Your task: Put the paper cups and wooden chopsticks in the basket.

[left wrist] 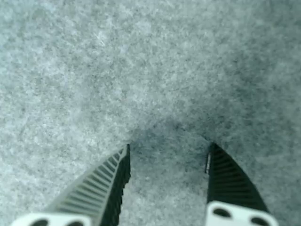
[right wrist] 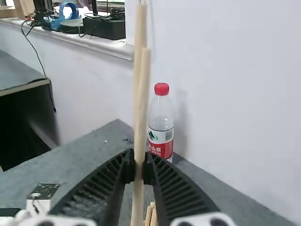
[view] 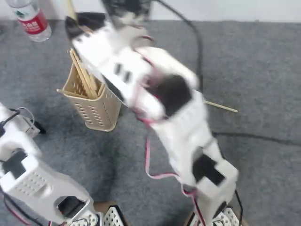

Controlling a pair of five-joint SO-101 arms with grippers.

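Observation:
My right gripper [right wrist: 138,168] is shut on wooden chopsticks [right wrist: 141,94], which stand upright between its fingers. In the high view the right arm [view: 160,94] stretches from the front right over the table. There the right gripper [view: 77,26] is just behind the beige slotted basket [view: 96,110], with the held chopstick [view: 70,8] poking up past it. Several chopsticks [view: 83,75] lean inside the basket. One more chopstick [view: 221,107] lies on the grey felt, right of the arm. My left gripper [left wrist: 168,150] hangs open close above bare felt, with nothing between its fingers.
A water bottle with a red label [view: 30,19] stands at the back left, near the wall [right wrist: 225,94]. The left arm [view: 33,183] sits at the front left edge. A black cable [view: 254,137] runs across the felt on the right.

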